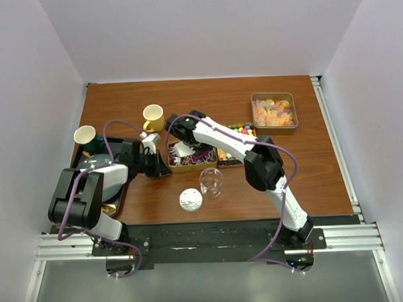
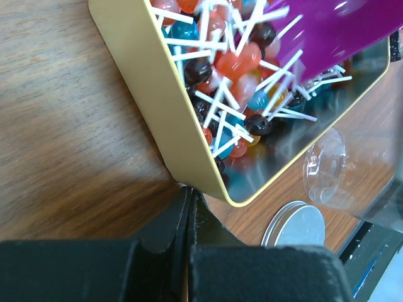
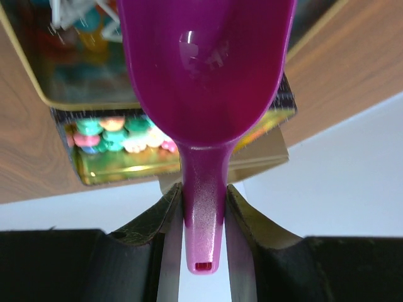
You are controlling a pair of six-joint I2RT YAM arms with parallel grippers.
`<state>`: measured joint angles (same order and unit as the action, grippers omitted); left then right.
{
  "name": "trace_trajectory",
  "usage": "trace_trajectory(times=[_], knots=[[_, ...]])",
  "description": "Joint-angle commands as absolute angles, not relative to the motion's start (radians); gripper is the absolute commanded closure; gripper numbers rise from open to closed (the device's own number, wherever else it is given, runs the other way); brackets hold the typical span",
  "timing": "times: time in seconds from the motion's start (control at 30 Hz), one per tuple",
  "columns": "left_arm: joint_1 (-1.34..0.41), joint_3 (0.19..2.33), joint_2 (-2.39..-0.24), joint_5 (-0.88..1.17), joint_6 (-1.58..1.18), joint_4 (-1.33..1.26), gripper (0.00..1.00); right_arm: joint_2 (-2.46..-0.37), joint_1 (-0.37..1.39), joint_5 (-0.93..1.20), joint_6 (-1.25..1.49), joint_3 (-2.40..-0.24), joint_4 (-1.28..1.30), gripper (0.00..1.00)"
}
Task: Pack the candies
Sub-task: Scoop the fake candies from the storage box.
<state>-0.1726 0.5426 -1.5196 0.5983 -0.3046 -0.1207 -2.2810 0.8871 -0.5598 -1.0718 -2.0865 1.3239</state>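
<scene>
1. Candies (image 2: 234, 63) on white sticks, with red, blue and dark heads, lie heaped in a gold tin (image 2: 157, 107) that fills the upper middle of the left wrist view.
2. In the overhead view this tin sits at the centre of the table (image 1: 308, 167). A second tin touches its right side and holds multicoloured balls (image 1: 242, 130), partly hidden by the right arm.
3. Pale orange-pink pieces (image 1: 273, 112) fill a third tin (image 1: 275, 129), well apart at the upper right of the overhead view.
4. The right gripper (image 3: 203, 192) clamps the handle of a purple scoop (image 3: 208, 75) between its two fingers. The scoop's bowl reaches up the frame over the stick-candy tin.
5. In the left wrist view the scoop's bowl lies over the candies at the upper right of the tin.
6. The left gripper (image 2: 191, 198) has its fingers pressed together with nothing between them. Its tips sit just at the tin's lower outside wall, low on the table.
7. A clear jar (image 1: 211, 182) stands upright just below the tins, with a round lid (image 1: 190, 200) lying flat beside it to the lower left.
8. A yellow mug (image 1: 153, 117) stands above and left of the centre tin.
</scene>
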Motion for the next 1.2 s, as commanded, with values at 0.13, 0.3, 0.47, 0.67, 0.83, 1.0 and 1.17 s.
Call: trace_trajectory(times=[0.13,0.3,0.47,0.67,0.83,1.0,1.17], knots=[[-0.175,0.543,-1.529,0.643,-0.325,-0.241,1.0,-2.376,0.903,-0.476,-1.029,-2.244,1.589,1.0],[-0.17,0.546,-1.531,0.64,-0.322,-0.235,1.0,-2.424,0.908,-0.399,-1.009,-2.295,1.588,1.0],[-0.167,0.56,-1.532,0.635,-0.314,-0.216,1.0,-2.424,0.902,-0.279,-0.999,-2.26,1.565,1.0],[-0.16,0.601,-1.54,0.667,-0.298,-0.176,1.0,-2.369,0.836,-0.138,-1.028,-2.149,1.454,1.0],[-0.127,0.627,-1.537,0.695,-0.276,-0.12,1.0,-2.347,0.778,-0.016,-1.087,-2.109,1.411,1.0],[-0.06,0.667,-1.54,0.756,-0.252,-0.04,0.96,-2.321,0.75,0.063,-1.15,-2.086,1.388,1.0],[-0.015,0.756,-1.545,0.807,-0.184,0.098,0.81,-2.312,0.732,0.136,-1.146,-2.068,1.324,1.0]])
